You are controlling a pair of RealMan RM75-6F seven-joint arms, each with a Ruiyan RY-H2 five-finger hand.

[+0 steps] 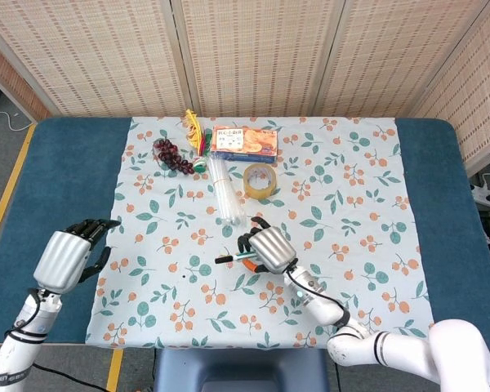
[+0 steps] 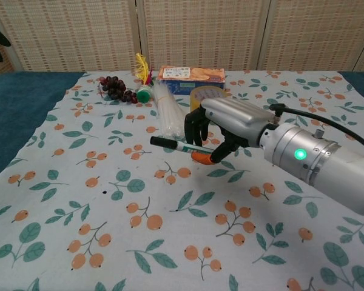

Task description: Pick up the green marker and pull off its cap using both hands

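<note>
My right hand (image 1: pixel 268 247) grips the green marker (image 1: pixel 229 258) above the floral cloth, left of the table's middle. In the chest view the marker (image 2: pixel 173 145) lies roughly level, and its dark capped end sticks out to the left of the right hand (image 2: pixel 230 124). The fingers hide only the far end of its barrel. My left hand (image 1: pixel 65 257) hovers over the blue table edge at the left. Its fingers are apart and it holds nothing. A wide gap lies between it and the marker.
At the back of the floral cloth (image 1: pixel 351 180) lie a bunch of dark grapes (image 1: pixel 171 153), a biscuit box (image 1: pixel 245 141), a roll of yellow tape (image 1: pixel 260 180) and a clear bundle of straws (image 1: pixel 226 189). Blue table (image 1: pixel 441 204) borders the cloth on both sides.
</note>
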